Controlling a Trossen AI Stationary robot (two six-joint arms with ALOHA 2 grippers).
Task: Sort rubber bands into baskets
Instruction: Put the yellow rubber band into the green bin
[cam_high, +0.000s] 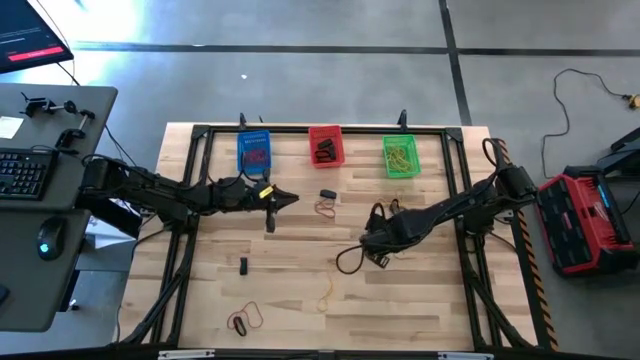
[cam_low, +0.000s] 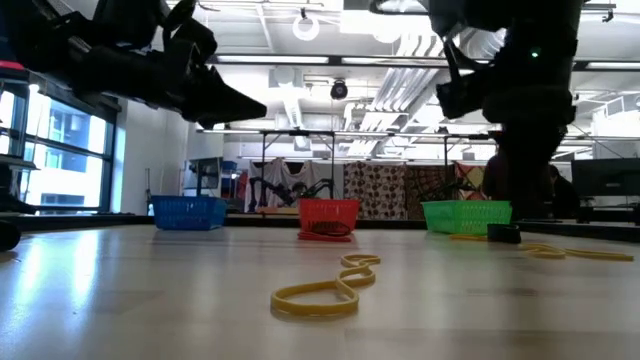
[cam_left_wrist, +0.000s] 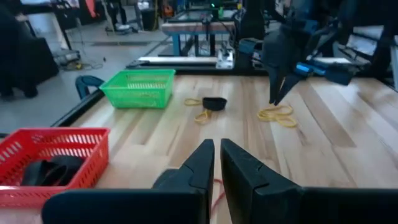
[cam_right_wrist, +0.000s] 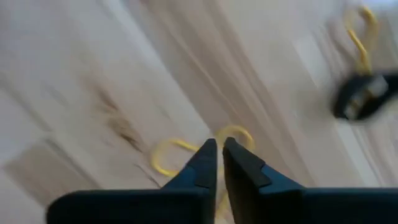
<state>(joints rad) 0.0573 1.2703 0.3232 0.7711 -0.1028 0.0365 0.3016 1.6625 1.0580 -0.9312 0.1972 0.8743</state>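
Rubber bands lie scattered on the table (cam_high: 300, 300): a yellow band (cam_right_wrist: 186, 149) sits right at the right gripper (cam_right_wrist: 219, 152), whose fingers are pressed nearly together at its loop; whether they pinch it cannot be told. At the table's twelve o'clock edge stand the blue basket (cam_high: 254, 153), red basket (cam_high: 326, 146) and green basket (cam_high: 400, 157), the blue and green ones holding bands, the red one black objects. The left gripper (cam_left_wrist: 216, 155) hangs above the table's middle, fingers together, empty. A red-orange band (cam_high: 326, 208) lies beside it. No writing is legible. At nine o'clock stands a desk with a keyboard (cam_high: 25, 172).
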